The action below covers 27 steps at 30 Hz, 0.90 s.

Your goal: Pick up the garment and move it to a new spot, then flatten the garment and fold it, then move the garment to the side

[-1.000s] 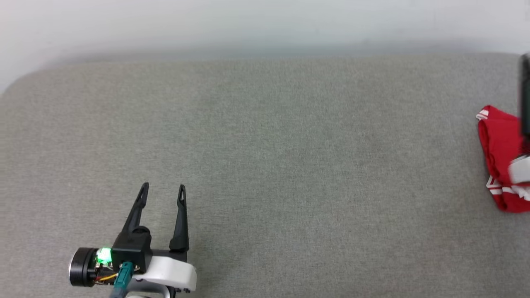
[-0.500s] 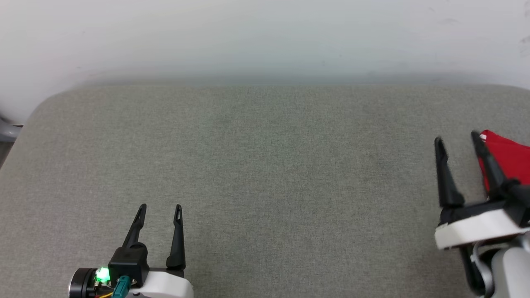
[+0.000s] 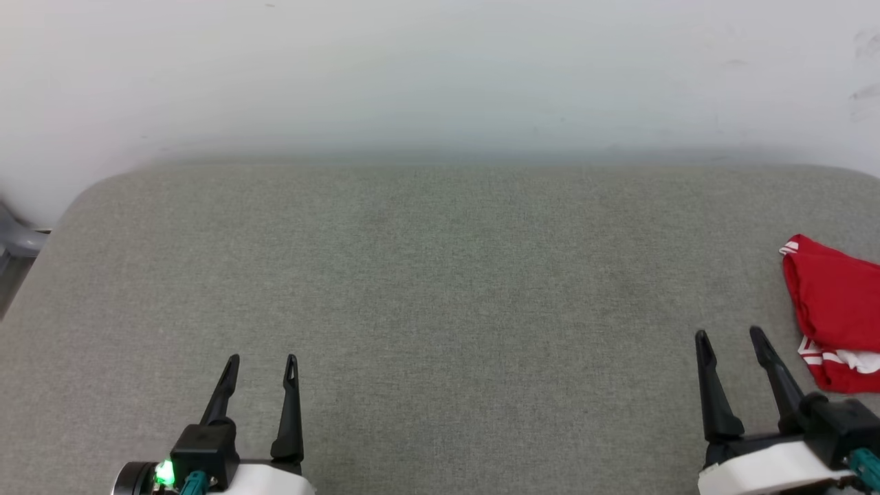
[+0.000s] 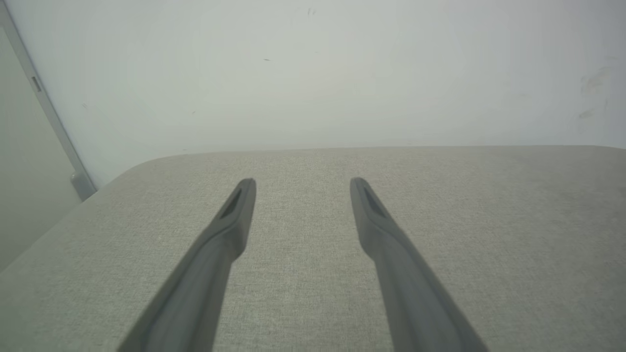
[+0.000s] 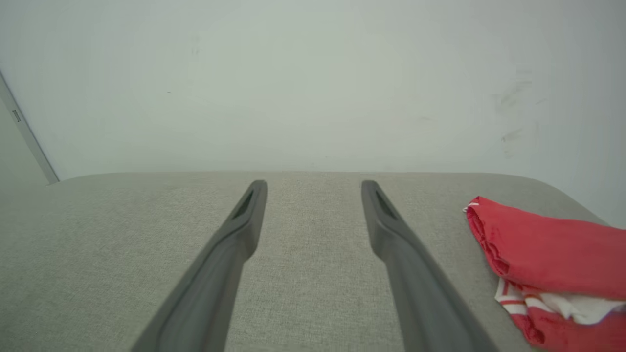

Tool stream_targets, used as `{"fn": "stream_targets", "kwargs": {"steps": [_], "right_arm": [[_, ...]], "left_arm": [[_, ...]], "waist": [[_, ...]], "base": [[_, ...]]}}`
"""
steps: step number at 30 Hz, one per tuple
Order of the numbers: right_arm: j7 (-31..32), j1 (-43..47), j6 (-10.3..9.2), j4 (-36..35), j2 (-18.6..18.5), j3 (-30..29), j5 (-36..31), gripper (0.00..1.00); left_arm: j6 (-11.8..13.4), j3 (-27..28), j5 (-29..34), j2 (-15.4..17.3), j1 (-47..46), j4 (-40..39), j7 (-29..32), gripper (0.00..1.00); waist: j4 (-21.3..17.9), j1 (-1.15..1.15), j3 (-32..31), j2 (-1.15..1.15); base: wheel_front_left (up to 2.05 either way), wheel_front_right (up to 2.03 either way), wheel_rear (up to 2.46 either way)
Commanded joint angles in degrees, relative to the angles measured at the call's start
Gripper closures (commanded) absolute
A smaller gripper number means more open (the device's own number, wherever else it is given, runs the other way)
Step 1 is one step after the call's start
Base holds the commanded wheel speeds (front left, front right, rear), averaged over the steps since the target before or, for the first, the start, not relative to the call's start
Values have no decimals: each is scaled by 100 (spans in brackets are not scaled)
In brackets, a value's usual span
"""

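1. The jersey (image 3: 828,295) lies folded at the pad's (image 3: 440,275) right edge.
2. The right gripper (image 3: 729,334), jaws apart and empty, sits just beside it, not touching.
3. The left gripper (image 3: 262,359), jaws apart, hovers over the pad's near left.

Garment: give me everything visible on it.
Red soft fabric, red-white striped trim and a white patch at the near end. The garment lies folded in a compact bundle on the grey pad, at its right side, partly cut off by the frame. The open right end effector stands apart, to its left.
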Motion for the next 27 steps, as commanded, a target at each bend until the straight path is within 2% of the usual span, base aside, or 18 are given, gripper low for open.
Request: {"fn": "stream_targets", "kwargs": {"steps": [1, 12, 26, 27], "right_arm": [[-22, 81, -5, -49, 33, -18, -24, 0], [-22, 570, -5, -369, 128, -100, -89, 0], [-23, 656, -5, -412, 145, -184, -46, 0], [-10, 581, 0, -390, 117, -184, -38, 100]], "left_arm": [[-30, 18, -28, 6, 61, -15, -12, 0], [-137, 96, -106, -47, 234, -33, -12, 0], [-196, 116, -53, -100, 248, 65, -12, 0], [-195, 104, -73, -85, 230, 66, 1, 100]], "waist": [[9, 1, -18, 0], [44, 1, -140, 0], [62, 1, -176, 0], [63, 1, -176, 0]], "base": [[0, 0, 0], [0, 0, 0], [0, 0, 0], [0, 0, 0]]}}
